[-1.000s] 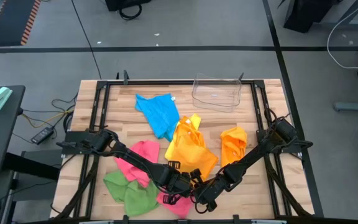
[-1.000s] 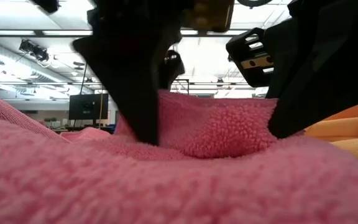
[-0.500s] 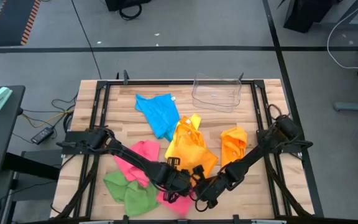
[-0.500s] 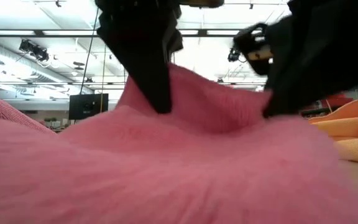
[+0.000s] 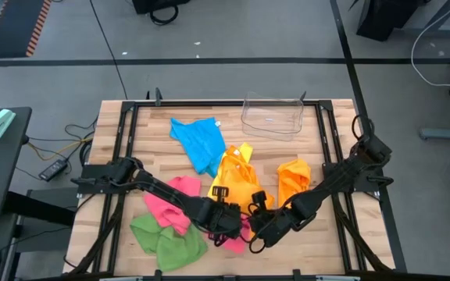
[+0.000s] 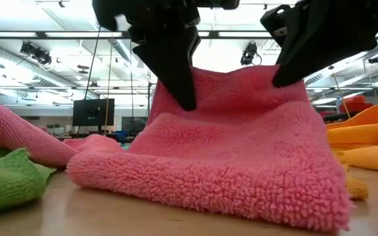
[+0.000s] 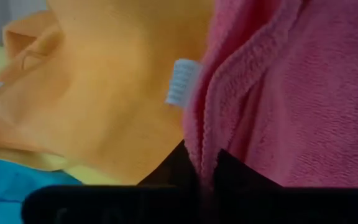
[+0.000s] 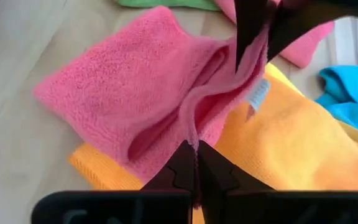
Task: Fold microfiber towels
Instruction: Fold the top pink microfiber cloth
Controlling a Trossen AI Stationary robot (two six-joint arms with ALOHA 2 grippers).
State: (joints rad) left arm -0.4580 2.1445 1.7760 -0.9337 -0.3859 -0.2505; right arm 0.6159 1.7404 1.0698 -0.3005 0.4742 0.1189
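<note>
Both grippers are clenched on one pink towel (image 6: 235, 157) near the middle of the table's (image 5: 330, 242) front edge: the left gripper (image 6: 179, 92) pinches one end of its raised edge and the right gripper (image 6: 291, 69) the other, so the cloth hangs between them like a small tent, with its lower part resting on the wood. In the right wrist view the right fingers (image 8: 194, 165) are shut on a thin fold of that edge, and a white care tag (image 8: 258, 96) dangles beside the left gripper's hold. The towel looks light, thick-piled and thoroughly limp; it sags where unsupported and will likely hold no crease by itself, so a fold has to be laid down and pressed rather than flicked. The fuzzy pile should grip well, so slipping seems unlikely if the pinch takes a full hem. The best hold, I judge, is at two neighbouring corners, keeping the edge between them taut. Just behind it lies an orange towel (image 5: 237, 187), partly under the pink one and liable to be dragged along. A second orange one (image 5: 294, 179) is toward the right edge, a blue one (image 5: 200, 140) toward the back, another pink one (image 5: 174, 199) and a green one (image 5: 166, 238) toward the front left corner.
</note>
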